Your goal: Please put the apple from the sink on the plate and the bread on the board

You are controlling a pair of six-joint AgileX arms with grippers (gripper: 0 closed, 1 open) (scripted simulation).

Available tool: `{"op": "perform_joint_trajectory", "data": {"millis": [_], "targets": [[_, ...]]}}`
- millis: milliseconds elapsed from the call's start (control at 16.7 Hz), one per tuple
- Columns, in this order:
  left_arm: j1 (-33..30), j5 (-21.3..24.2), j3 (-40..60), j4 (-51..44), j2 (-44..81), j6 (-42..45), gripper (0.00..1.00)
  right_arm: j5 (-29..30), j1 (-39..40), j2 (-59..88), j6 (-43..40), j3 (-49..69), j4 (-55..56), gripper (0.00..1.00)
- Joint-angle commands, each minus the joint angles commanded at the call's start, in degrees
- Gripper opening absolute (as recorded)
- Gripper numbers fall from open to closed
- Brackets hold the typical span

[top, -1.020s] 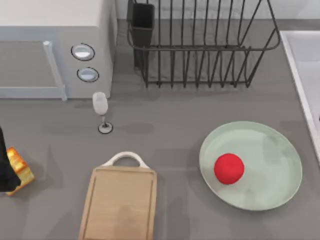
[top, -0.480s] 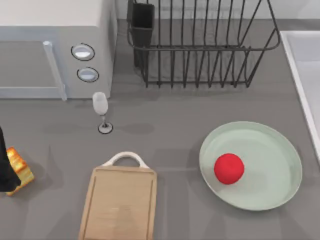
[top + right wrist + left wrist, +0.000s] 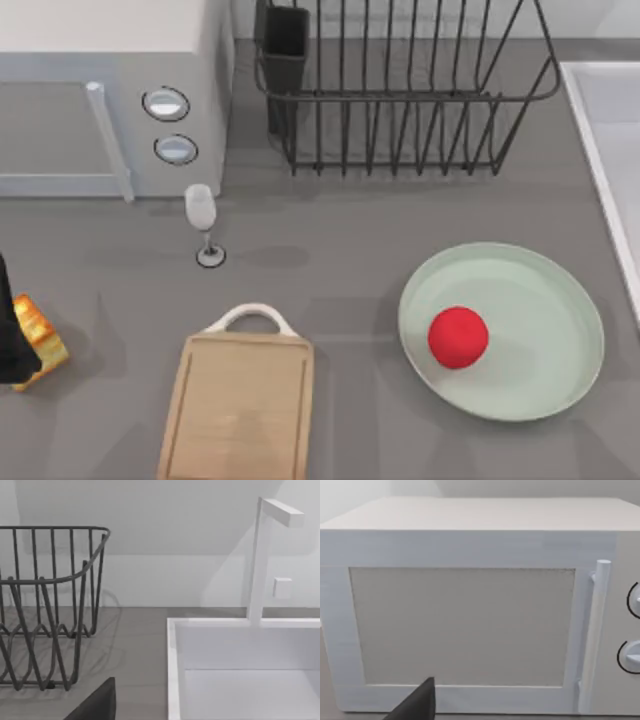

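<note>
- Top view: since the earlier frame the bread (image 3: 38, 340) has stayed in the same spot and looks just as covered by the left gripper (image 3: 10, 345), a dark shape touching it there. Whether that claw is clamped on the slice I cannot tell. The apple (image 3: 458, 337) lies on the plate (image 3: 560, 290); the board (image 3: 238, 408) is bare.
- Left wrist view: the microwave (image 3: 462, 625) fills the background, with a dark fingertip (image 3: 417, 705) low in frame; a loose grip could drop the slice short of the board.
- Right wrist view: the right arm faces the sink (image 3: 240, 670) and dish rack (image 3: 45, 605), parked; I cannot tell its claw's opening either.
</note>
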Motion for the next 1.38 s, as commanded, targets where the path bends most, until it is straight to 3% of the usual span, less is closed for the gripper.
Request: {"op": "perform_joint_trajectory", "data": {"millis": [240,480,1140,1380], "targets": [[0.0,0.0,1.5,-1.4,1.9,1.2,1.0,0.0,0.0,0.0,0.0,0.0,0.0,1.0],[0.0,0.0,9.9,-9.1,12.9,7.8,1.0,0.0,0.0,0.0,0.0,0.0,0.0,1.0],[0.2,0.0,46.5,-42.4,71.8,36.7,1.0,0.0,0.0,0.0,0.0,0.0,0.0,1.0],[0.2,0.0,57.2,-51.8,88.0,44.6,1.0,0.0,0.0,0.0,0.0,0.0,0.0,1.0]]}}
